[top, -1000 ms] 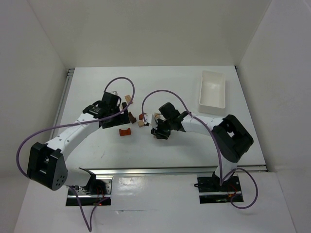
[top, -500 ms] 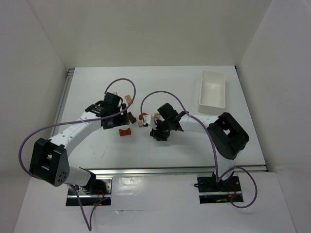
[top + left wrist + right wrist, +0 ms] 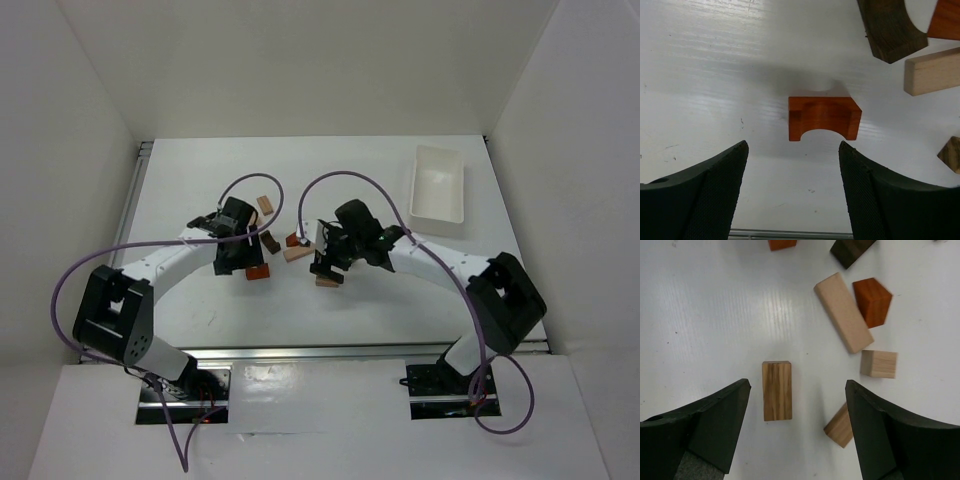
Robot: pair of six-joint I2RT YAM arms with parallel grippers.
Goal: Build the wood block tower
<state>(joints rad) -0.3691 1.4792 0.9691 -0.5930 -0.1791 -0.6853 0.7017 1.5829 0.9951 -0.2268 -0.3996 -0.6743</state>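
**A:** Which arm is nearer the reddish-orange arch block?

**B:** My left. My left tool is apart and empty. The arch lies just ahead of the gap, with its long axis running from finger to finger.

**A:** And your right?

**B:** My right tool is also apart and empty, over a striped tan bar on the counter, right of the arch. The bar's long axis runs along my fingers.

On my right wrist camera I count seven wooden pieces: three light tan, namely a long bar, a cube and a short block; two reddish-orange blocks; one dark brown block; and one streaked brown block. Overhead I see one white tray and two arms.
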